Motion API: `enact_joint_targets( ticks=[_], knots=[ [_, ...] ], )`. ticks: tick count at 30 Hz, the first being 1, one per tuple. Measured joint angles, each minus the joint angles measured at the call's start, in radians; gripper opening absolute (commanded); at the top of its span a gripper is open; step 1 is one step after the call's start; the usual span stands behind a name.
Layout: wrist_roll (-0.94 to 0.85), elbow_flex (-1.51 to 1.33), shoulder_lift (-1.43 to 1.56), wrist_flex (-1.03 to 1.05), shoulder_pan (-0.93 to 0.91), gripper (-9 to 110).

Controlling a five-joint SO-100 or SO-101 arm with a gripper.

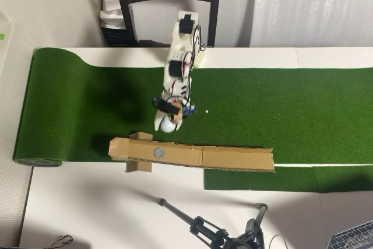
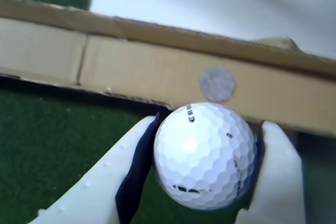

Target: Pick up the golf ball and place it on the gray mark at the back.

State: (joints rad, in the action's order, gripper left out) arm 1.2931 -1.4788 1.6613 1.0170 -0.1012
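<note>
Filling the wrist view, the golf ball [image 2: 205, 156] is sitting clamped between the gripper [image 2: 202, 166] fingers, hanging just short of the cardboard ramp [image 2: 131, 66] so it is lining up toward the gray mark [image 2: 217, 84].

You see the golf ball [image 2: 205, 156] between the two fingers [image 2: 105, 187] of the gripper [image 2: 202, 166] in the wrist view | the gray mark [image 2: 217, 84] sits on the cardboard strip [image 2: 131, 72] just behind the ball | in the overhead view the cardboard strip lies on the turf mat [image 1: 280, 103], near the arm [image 1: 178, 62].
</note>
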Motion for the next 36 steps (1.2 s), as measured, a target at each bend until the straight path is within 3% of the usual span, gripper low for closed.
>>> enact_joint_targets(
  ticks=[14, 36],
  knots=[
    [0.003, 0.281, -0.302, 0.0, 0.012, 22],
    [0.003, 0.304, -0.385, -0.078, 0.012, 22]
  ],
)
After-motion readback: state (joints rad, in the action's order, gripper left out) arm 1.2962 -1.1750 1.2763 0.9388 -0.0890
